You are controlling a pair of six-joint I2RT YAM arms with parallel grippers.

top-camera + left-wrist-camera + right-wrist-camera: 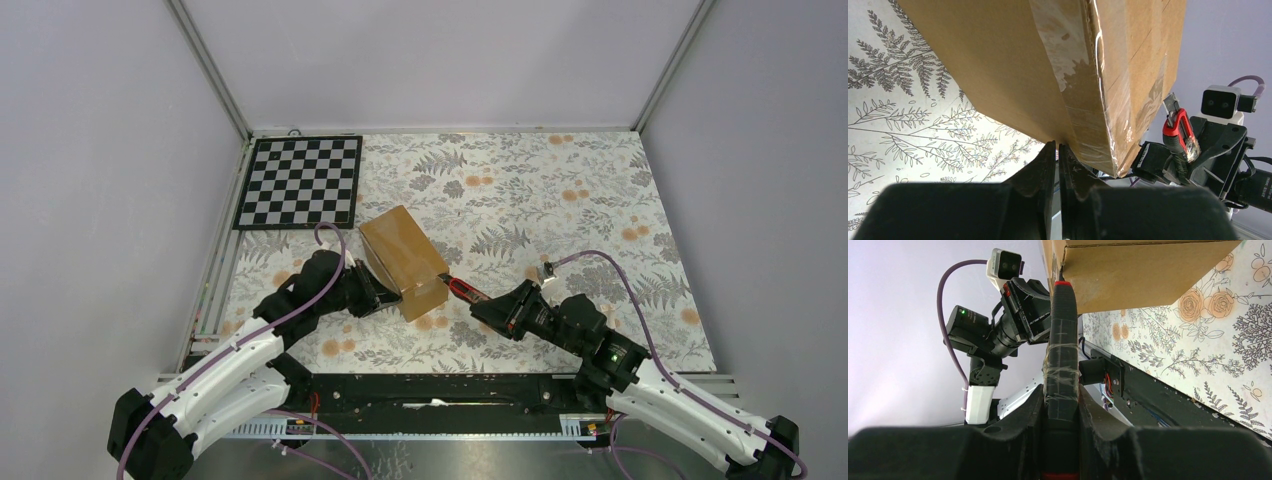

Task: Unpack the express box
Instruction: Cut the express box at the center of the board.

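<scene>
The express box (403,255) is a brown taped carton, standing tilted on the floral cloth. My left gripper (385,297) is at its near-left side. In the left wrist view the left gripper (1057,146) is shut, its tips touching the lower edge of the express box (1013,65). My right gripper (492,308) is shut on a red-handled cutter (462,290) whose blade meets the box's near-right corner. In the right wrist view the right gripper (1061,396) clamps the tape-wrapped cutter (1062,350). Its red tip sits at the edge of the express box (1143,275).
A black-and-white checkerboard (300,182) lies at the back left of the table. Metal frame rails (215,270) run along the table's sides. The left arm's wrist and camera (1008,315) stand just beyond the cutter in the right wrist view.
</scene>
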